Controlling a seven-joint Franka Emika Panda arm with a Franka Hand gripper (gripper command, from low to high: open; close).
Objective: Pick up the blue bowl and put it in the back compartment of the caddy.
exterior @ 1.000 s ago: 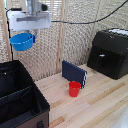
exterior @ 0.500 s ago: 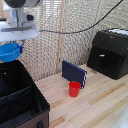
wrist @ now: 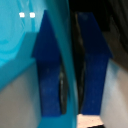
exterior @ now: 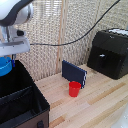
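Observation:
The blue bowl [exterior: 4, 66] hangs at the exterior view's left edge, just above the back of the black caddy [exterior: 22, 102]. Only part of the bowl shows under the arm's white and grey hand. My gripper [exterior: 7, 61] is shut on the bowl's rim. In the wrist view the bright-blue bowl [wrist: 20, 45] fills one side, and the two dark-blue fingers [wrist: 50, 75] pinch its thin wall between them. The caddy's black interior [wrist: 112, 25] lies dark behind the fingers. Which compartment lies under the bowl I cannot tell.
A red cup [exterior: 74, 88] stands on the wooden table [exterior: 95, 107] in front of a dark-blue flat box [exterior: 74, 73] standing upright by the woven wall. A black hard box with a latch [exterior: 109, 53] sits at the exterior view's right.
The arm has carried the bowl toward the exterior view's left and lower, from beside the caddy to just over its back part. The grip on the rim is unchanged.

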